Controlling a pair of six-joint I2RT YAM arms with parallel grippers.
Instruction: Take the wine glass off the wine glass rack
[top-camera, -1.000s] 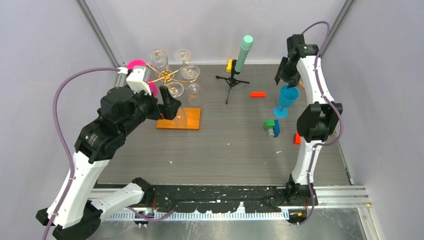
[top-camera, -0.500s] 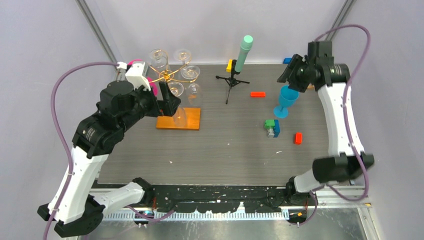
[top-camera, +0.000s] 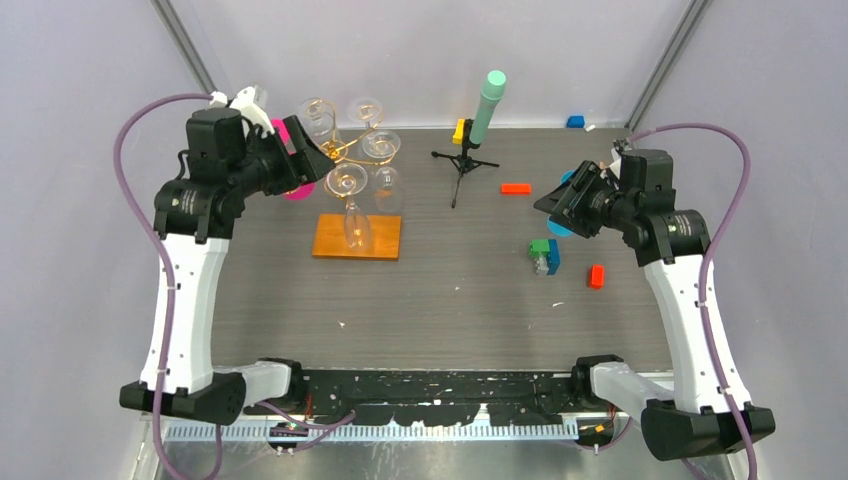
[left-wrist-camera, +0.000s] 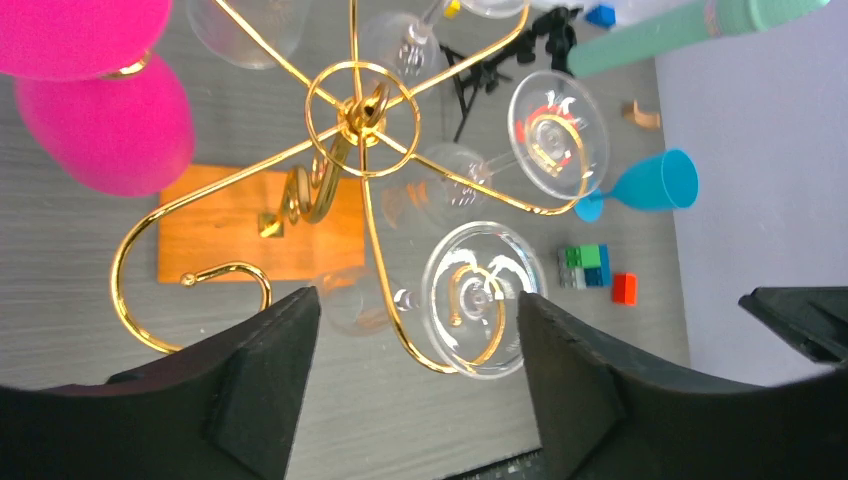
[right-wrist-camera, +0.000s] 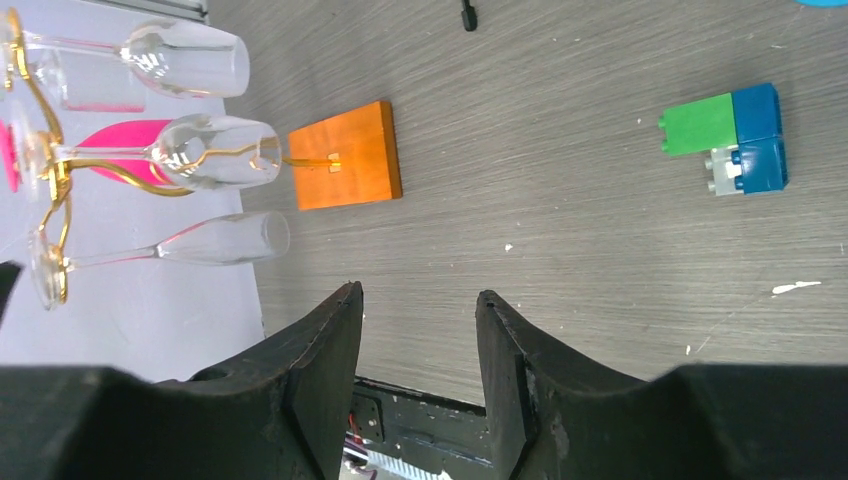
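Note:
The wine glass rack (top-camera: 352, 150) is a gold scroll stand on an orange wooden base (top-camera: 378, 246). Several clear glasses hang upside down from its arms. In the left wrist view I look down on its gold hub (left-wrist-camera: 360, 104). One wine glass (left-wrist-camera: 485, 298) hangs from a curled arm, its round foot showing between my fingers and below them. My left gripper (left-wrist-camera: 418, 297) is open and touches nothing; from above it (top-camera: 315, 160) sits beside the rack's top. My right gripper (right-wrist-camera: 418, 295) is open and empty over the table at the right (top-camera: 552, 205).
A black tripod with a mint-green cylinder (top-camera: 487, 105) stands behind the middle. A blue goblet (left-wrist-camera: 650, 183) stands under the right gripper. A green-blue block stack (top-camera: 544, 255) and red bricks (top-camera: 516, 188) (top-camera: 597, 276) lie nearby. Pink glasses (left-wrist-camera: 105, 130) hang on the rack's left side.
My left arm shifted a little beside the rack's top, and its jaws narrowed a little. The right arm rose and moved over the blue goblet.

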